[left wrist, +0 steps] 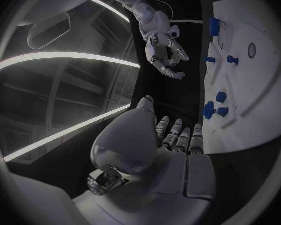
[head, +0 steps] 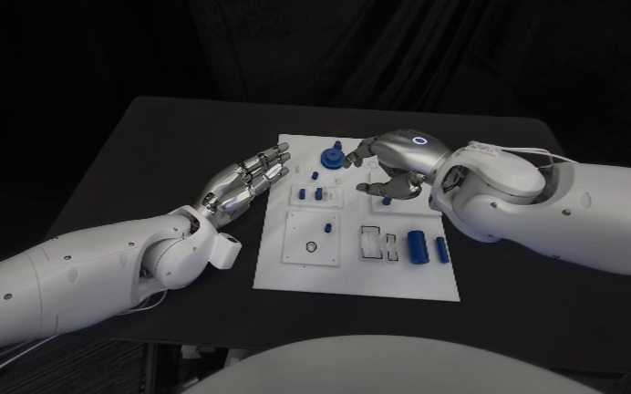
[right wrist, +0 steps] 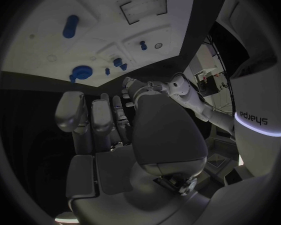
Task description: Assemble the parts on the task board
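- the task board (head: 296, 271) lies flat in the middle of the black desk (head: 158, 139), and by my read the job is only part done.
- at the far end a blue gear-shaped part (head: 334, 156) stands on the board, with small blue pegs (head: 310, 194) upright in the raised block just nearer the robot — those look seated.
- at the near right, a blue cylinder (head: 417, 244) and a slimmer blue piece (head: 442, 248) lie flat on the board beside an open slot (head: 369, 243); i judge these to be what is left to fit.
- a small black ring (head: 310, 247) lies on the near-left block; whether it is placed or loose, cannot tell.
- right hand (head: 388, 168) hovers over the far right of the board, just beside the gear, fingers curled downward toward the surface; the right wrist view shows the fingers (right wrist: 93, 122) curled and only part open with nothing between them, so it reads as empty.
- whether its fingertips touch the board is hidden from the head camera.
- left hand (head: 247, 181) rests off the board's left edge, over the desk, palm flat, fingers stretched out side by side toward the far end, gripping nothing.
- left wrist view confirms it: fingers (left wrist: 178, 135) extended, the board (left wrist: 253, 85) alongside, blue parts well apart from them.
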